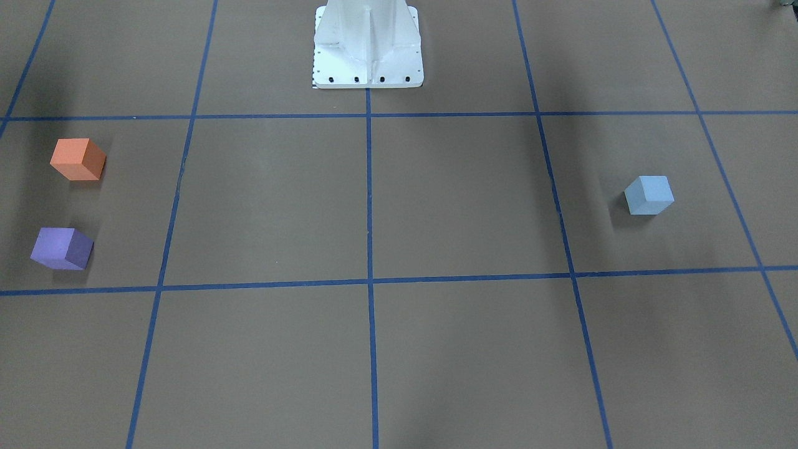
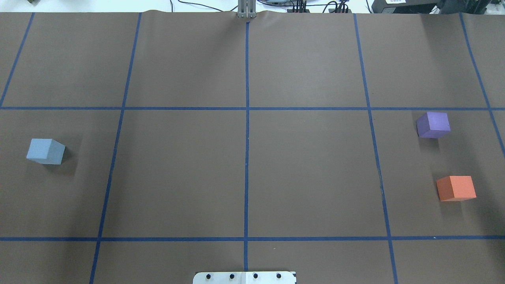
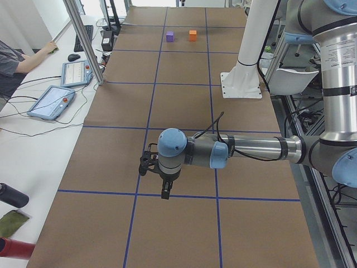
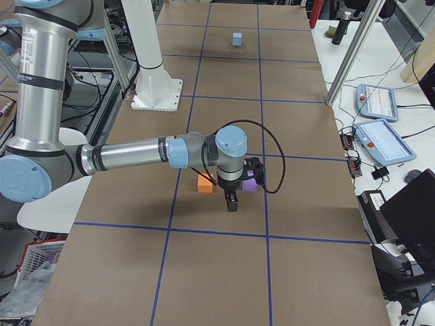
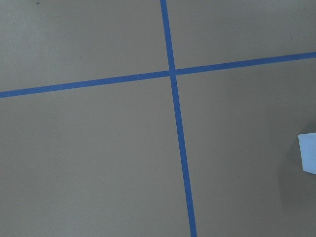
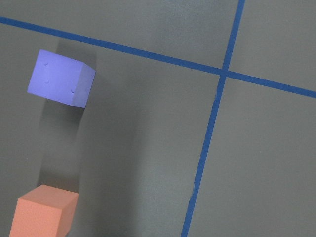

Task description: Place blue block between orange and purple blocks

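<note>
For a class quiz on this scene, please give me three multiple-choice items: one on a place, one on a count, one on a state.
1. In the overhead view, where does the blue block lie?
A. at the left
B. at the right
C. in the middle

2. How many blocks are there?
A. two
B. three
C. four

3. How does the blue block stand to the orange block and the purple block?
A. between them
B. stacked on one
C. far from both

Answers: 1 A, it sits near the view's left edge. 2 B, only blue, orange and purple show. 3 C, the pair lies at the right and the blue block at the left.
</note>
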